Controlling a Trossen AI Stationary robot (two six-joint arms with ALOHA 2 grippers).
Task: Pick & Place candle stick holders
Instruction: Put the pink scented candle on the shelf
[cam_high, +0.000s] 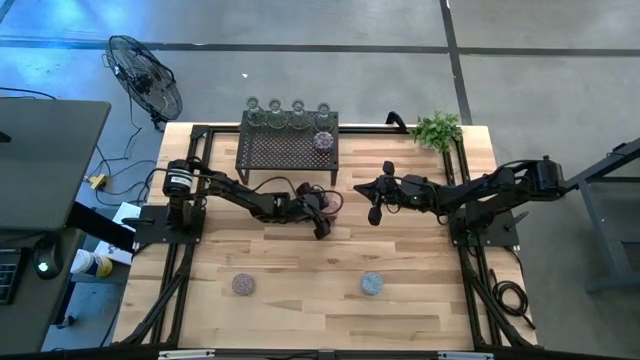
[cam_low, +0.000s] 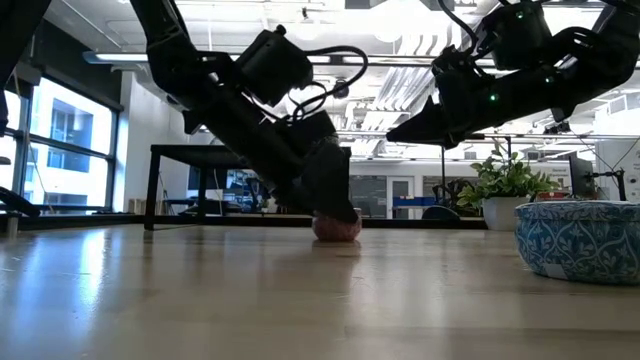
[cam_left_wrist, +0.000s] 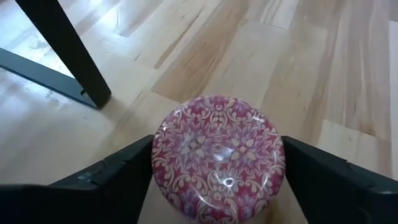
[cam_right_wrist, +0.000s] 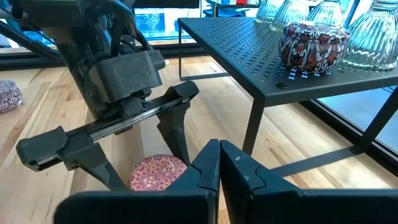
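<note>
A pink patterned candle stick holder (cam_left_wrist: 217, 155) stands on the table just in front of the black mesh rack (cam_high: 288, 150). It also shows in the right wrist view (cam_right_wrist: 158, 173) and the low view (cam_low: 337, 228). My left gripper (cam_high: 325, 215) is down at it, one finger on each side. My right gripper (cam_high: 358, 186) is shut and empty, raised above the table to the right of the left one (cam_low: 400, 135). On the rack stand several clear glass cups (cam_high: 285, 112) and a dark red patterned one (cam_right_wrist: 313, 42). My left gripper has the pink holder between its two fingers, which lie against two opposite sides of its round wall (cam_left_wrist: 157, 168). The fingers (cam_right_wrist: 177, 127) slant down from the table's left. The holder sits on the table by its base.
A mauve holder (cam_high: 243, 285) and a blue patterned holder (cam_high: 372, 284) stand on the near part of the table; the blue one shows large in the low view (cam_low: 580, 240). A potted plant (cam_high: 437, 130) stands at the far right. A rack leg (cam_left_wrist: 68, 56) is close beside the left gripper.
</note>
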